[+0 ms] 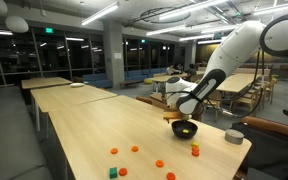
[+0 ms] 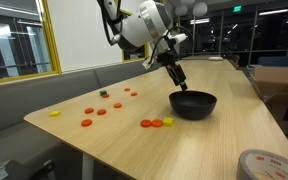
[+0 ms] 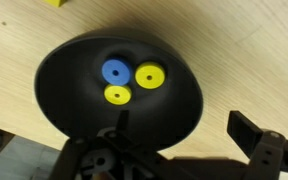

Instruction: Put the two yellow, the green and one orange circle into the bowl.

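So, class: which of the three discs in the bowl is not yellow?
The blue disc; the disc to its right and the disc below it are yellow.

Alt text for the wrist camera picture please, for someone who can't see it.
A black bowl seen from above holds a blue disc, a large yellow disc and a smaller yellow disc. The open, empty gripper hangs over its lower rim, above a wooden table.

Black bowl (image 3: 64, 110) upright, two yellow circles (image 3: 149, 75) lying flat inside, orange circles (image 2: 101, 111) scattered well outside it.
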Controlling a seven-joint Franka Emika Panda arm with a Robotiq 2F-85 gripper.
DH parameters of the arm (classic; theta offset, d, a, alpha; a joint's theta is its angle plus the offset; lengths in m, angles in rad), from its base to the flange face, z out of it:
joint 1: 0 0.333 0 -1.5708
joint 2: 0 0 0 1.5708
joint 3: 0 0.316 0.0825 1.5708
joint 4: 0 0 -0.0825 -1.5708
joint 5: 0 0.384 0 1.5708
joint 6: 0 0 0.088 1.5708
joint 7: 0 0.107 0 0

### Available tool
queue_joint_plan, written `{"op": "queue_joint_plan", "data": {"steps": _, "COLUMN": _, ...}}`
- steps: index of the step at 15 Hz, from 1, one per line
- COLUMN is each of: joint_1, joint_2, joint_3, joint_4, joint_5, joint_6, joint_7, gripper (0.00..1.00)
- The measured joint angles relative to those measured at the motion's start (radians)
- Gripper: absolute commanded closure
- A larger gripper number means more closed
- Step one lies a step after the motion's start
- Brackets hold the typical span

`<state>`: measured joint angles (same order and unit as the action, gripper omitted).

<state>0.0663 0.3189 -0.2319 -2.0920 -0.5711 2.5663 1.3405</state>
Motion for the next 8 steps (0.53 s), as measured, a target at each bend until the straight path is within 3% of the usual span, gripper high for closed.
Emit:
{"op": "queue_joint_plan", "data": {"steps": 5, "joint_1": 0.008, "joint_2": -0.022, "joint_3": 0.069, "joint_4": -0.003, "joint_5": 0.013, "joint_6": 0.086, "joint_7": -0.180, "gripper": 0.00}}
{"op": "queue_joint_plan", "data": {"steps": 8, "joint_1": 0.004, "joint_2": -0.025, "joint_3": 0.121, "joint_4": 0.001, "joint_5": 0.077, "joint_6": 0.117, "joint_7": -0.345, "gripper": 0.00}}
